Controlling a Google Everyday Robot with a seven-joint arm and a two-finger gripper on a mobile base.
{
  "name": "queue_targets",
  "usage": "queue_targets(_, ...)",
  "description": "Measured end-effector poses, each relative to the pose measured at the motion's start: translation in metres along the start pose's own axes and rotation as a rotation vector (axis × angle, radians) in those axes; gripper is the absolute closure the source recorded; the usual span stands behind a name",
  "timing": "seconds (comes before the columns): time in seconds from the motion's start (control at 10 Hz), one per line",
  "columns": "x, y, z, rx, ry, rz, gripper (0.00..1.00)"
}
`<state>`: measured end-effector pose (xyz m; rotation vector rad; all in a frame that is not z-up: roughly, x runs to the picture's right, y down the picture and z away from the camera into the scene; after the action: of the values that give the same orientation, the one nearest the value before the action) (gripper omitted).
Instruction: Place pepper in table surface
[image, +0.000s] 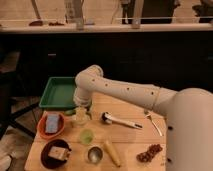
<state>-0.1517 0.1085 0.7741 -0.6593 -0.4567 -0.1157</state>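
Note:
My gripper (80, 114) hangs down from the white arm, over the back left of the tan table surface (135, 140), just in front of the green tray. A small light-green bit that looks like the pepper (69, 113) shows right beside the gripper on its left, low over the wood. I cannot tell whether it is held or lying on the table. A pale cup-like shape sits at the gripper's tip and partly merges with it.
A green tray (56, 93) stands at the back left. On the table are an orange bowl with a blue sponge (50, 125), a small green cup (86, 136), a dark bowl (55, 153), a metal cup (94, 154), a yellow vegetable (113, 153), a black-headed tool (120, 121), a fork (152, 122) and dark grapes (150, 152).

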Motion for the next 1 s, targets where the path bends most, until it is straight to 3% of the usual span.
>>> queue_targets(0.8, 0.0053, -0.0004, 0.008, -0.024, -0.005, -0.003, 0.99)
queue_targets(1.0, 0.0085, -0.0003, 0.0049, -0.019, -0.008, -0.002, 1.0)
